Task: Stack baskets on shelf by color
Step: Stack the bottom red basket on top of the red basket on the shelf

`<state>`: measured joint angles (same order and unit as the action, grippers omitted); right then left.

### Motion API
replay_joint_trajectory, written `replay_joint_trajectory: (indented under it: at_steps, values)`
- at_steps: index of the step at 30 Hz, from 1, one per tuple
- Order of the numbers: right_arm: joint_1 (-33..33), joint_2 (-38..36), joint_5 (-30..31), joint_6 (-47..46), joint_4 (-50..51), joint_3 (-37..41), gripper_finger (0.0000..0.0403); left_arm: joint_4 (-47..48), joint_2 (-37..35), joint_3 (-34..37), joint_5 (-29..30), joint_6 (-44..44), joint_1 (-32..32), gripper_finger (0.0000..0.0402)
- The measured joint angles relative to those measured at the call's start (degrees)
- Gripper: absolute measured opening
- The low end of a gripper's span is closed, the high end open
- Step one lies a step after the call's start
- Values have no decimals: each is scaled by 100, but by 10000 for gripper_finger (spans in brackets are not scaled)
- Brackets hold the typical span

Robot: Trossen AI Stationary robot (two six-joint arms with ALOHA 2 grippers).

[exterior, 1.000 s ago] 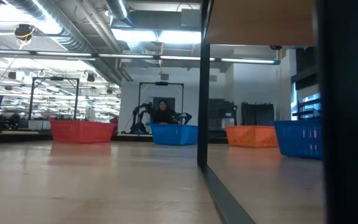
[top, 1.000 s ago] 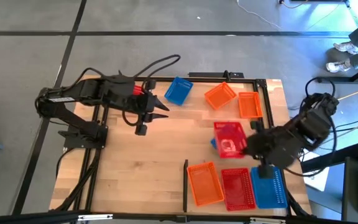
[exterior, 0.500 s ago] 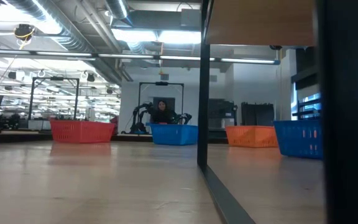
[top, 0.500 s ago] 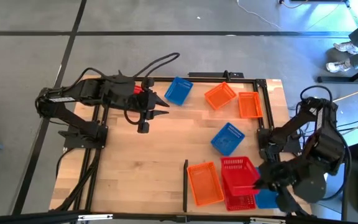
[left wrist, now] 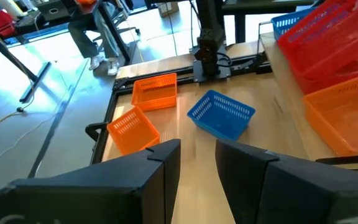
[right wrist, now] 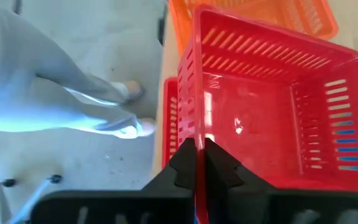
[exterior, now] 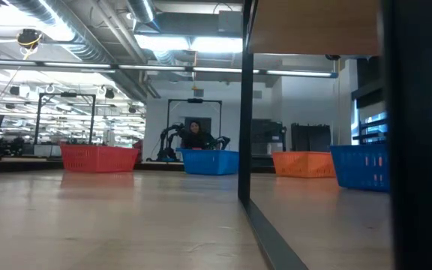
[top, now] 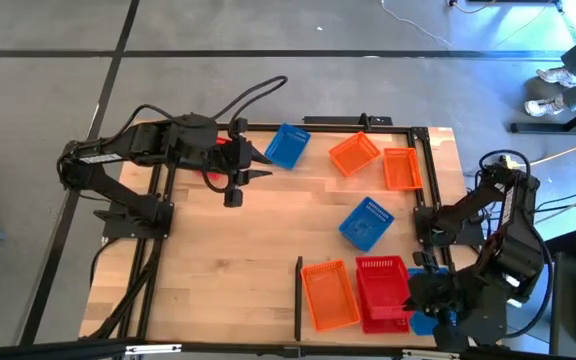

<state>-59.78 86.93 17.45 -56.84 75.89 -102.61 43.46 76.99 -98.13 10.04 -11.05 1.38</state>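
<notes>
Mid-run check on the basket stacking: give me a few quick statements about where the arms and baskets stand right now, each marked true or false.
1. The right gripper is shut on the wall of a red basket. True.
2. That red basket sits over another red basket, beside the orange basket. True.
3. The left gripper holds a blue basket. False: its fingers are open and empty, hanging over the shelf.
4. A loose blue basket lies alone mid-shelf. True.
5. The two orange baskets at the far edge are stacked together. False: one and the other lie side by side.
</notes>
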Motion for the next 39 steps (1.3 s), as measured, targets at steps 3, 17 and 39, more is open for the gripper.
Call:
replay_joint_trajectory:
  at_steps: [3, 17, 39]
  values:
    - [1, 99, -2, -2, 145, 0, 12, -1, 0, -1, -6, 0, 3, 94]
    - [1, 190, 80, -745, 266, 2, 51, -6, 2, 0, -4, 1, 3, 94]
    - [746, -14, 1891, -1064, 1313, 258, 9, -6, 4, 0, -7, 48, 80, 94]
